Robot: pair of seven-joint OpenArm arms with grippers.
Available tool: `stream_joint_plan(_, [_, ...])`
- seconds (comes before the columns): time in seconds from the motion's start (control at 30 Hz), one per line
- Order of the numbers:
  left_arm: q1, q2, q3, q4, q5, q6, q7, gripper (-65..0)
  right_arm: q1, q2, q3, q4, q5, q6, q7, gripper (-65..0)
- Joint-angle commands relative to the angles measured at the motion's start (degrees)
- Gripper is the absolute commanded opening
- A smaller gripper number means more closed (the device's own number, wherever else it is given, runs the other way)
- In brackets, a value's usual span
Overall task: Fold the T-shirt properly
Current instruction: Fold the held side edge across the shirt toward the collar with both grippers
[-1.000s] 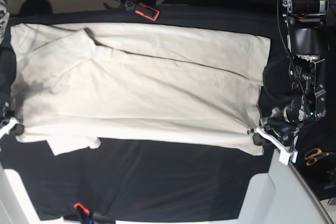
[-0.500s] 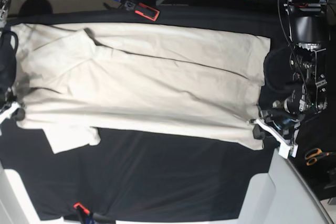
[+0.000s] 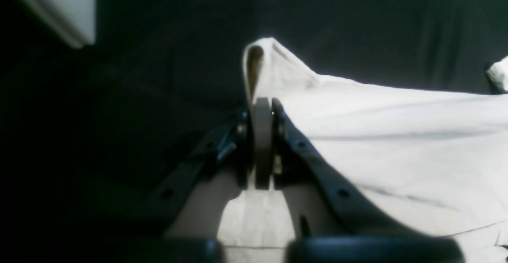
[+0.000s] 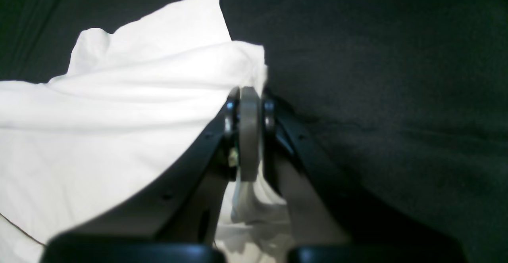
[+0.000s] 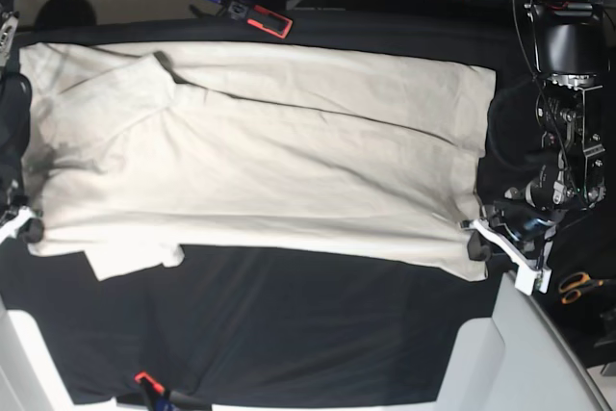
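Left wrist: the shirt [image 3: 397,136] corner is pinched in the closed left gripper [image 3: 262,110]; right wrist: another corner is clamped by the right gripper [image 4: 249,96]; base: spread on black table [image 5: 289,334], both corners are best carried level.

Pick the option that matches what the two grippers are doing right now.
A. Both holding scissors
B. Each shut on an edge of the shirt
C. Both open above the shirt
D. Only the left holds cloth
B: the left gripper and the right gripper are each closed with the T-shirt cloth pinched between their fingers.
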Motion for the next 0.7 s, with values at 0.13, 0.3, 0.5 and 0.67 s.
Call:
stream_joint_plan(0.13, [-1.23, -1.11, -0.55, 0.96, -0.36, 0.1, -1.19, -65.0, 1.65, 0.55, 0.01, 0.95, 0.62, 0.06, 2.4, -65.0])
stream_joint_plan(0.3, [-1.14, -1.72, -0.55, 0.96, -0.36, 0.1, -1.19, -65.0, 1.65, 0.29, -6.59, 0.86, 0.62, 0.06, 4.95, -65.0])
stream_joint_plan(0.5, [-1.14, -1.72, -0.55, 0.79, -0.27, 0.1, -1.19, -65.0, 1.65, -0.68, -7.2, 0.6, 0.71, 0.06, 8.03, -65.0])
stream_joint_plan(0.67, [-1.14, -1.72, -0.55, 0.87, -0.27, 0.1, -1.19, -65.0, 1.12, -0.5, -3.07, 0.6, 0.71, 0.06, 8.2, -65.0])
